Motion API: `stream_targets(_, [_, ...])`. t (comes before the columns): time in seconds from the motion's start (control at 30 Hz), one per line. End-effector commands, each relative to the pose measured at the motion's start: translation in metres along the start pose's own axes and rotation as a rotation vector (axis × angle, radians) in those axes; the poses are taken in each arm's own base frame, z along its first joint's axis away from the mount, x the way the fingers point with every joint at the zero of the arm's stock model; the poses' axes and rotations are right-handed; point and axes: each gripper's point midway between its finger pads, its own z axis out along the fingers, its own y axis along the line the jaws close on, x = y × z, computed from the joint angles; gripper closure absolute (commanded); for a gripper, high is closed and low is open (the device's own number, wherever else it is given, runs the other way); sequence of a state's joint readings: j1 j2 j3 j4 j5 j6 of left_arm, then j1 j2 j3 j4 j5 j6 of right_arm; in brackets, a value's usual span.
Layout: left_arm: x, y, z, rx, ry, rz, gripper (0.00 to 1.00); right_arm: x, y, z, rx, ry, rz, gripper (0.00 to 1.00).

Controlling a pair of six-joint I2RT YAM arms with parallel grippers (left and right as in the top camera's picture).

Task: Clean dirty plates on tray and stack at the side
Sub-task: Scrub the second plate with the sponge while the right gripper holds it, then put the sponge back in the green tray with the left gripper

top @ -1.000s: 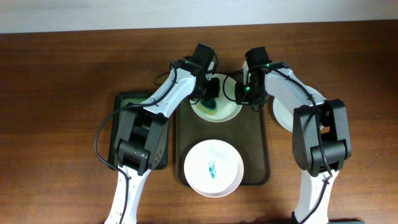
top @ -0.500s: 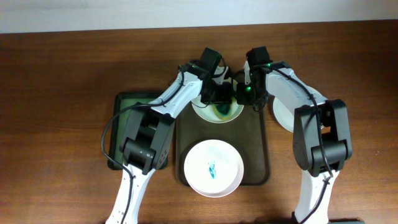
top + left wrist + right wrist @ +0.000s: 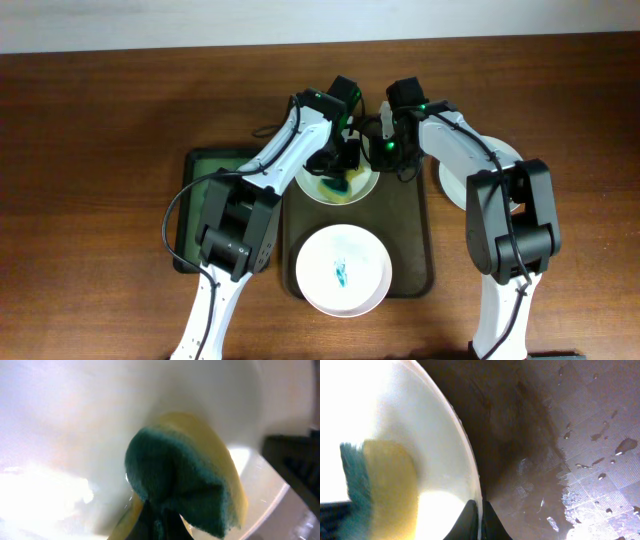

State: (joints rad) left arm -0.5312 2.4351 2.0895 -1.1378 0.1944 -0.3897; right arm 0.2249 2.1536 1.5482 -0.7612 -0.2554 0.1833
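Okay, smeared plate [image 3: 342, 270] sits lower centre on the tray [image 3: 414, 240]. Farther up, right end effector [image 3: 480, 512] pinches the far plate [image 3: 364, 185] at its rim; left end effector [image 3: 340, 168] clamps the sponge [image 3: 180, 485] on it. I'd hold that rim firm, scrub small circles.

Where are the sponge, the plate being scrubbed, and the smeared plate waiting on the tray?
sponge [image 3: 185, 485]: left wrist view, on its green scouring face.
scrubbed plate [image 3: 420, 410]: right wrist view, on its bare inner wall.
smeared plate [image 3: 368, 255]: overhead view, on bare white beside the smear.
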Motion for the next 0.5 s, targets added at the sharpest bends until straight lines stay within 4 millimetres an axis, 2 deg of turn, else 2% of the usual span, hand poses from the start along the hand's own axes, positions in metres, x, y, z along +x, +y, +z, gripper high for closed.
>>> stream_targets(0.0, [-0.018,0.054,0.008,-0.222,-0.049,-0.062,1.0,0.007,-0.006,0.008,0.029,0.028,-0.014,0.96])
stream_targets(0.1, [-0.022,0.049,-0.005,-0.217,-0.061,-0.064,1.0,0.007,-0.006,0.008,0.029,0.028,-0.014,0.96])
stream_targets(0.17, [-0.023,0.044,-0.028,-0.216,-0.063,-0.063,1.0,0.007,-0.006,0.008,0.029,0.028,-0.014,0.96])
stream_targets(0.23, [-0.026,0.037,-0.054,-0.208,-0.083,-0.06,1.0,0.007,-0.006,0.008,0.029,0.028,-0.014,0.96])
stream_targets(0.27, [-0.028,0.033,-0.073,-0.202,-0.099,-0.038,1.0,0.007,-0.006,0.008,0.029,0.028,-0.014,0.96])
stream_targets(0.37, [-0.025,0.039,-0.125,-0.276,-0.152,-0.025,1.0,0.007,-0.006,0.008,0.029,0.028,-0.014,0.96])
stream_targets(0.43, [-0.022,0.047,-0.148,-0.334,-0.182,-0.015,1.0,0.007,-0.006,0.008,0.029,0.028,-0.014,0.96])
stream_targets(0.47, [-0.022,0.046,-0.152,-0.331,-0.185,0.019,1.0,0.007,-0.006,0.008,0.029,0.028,-0.014,0.96])
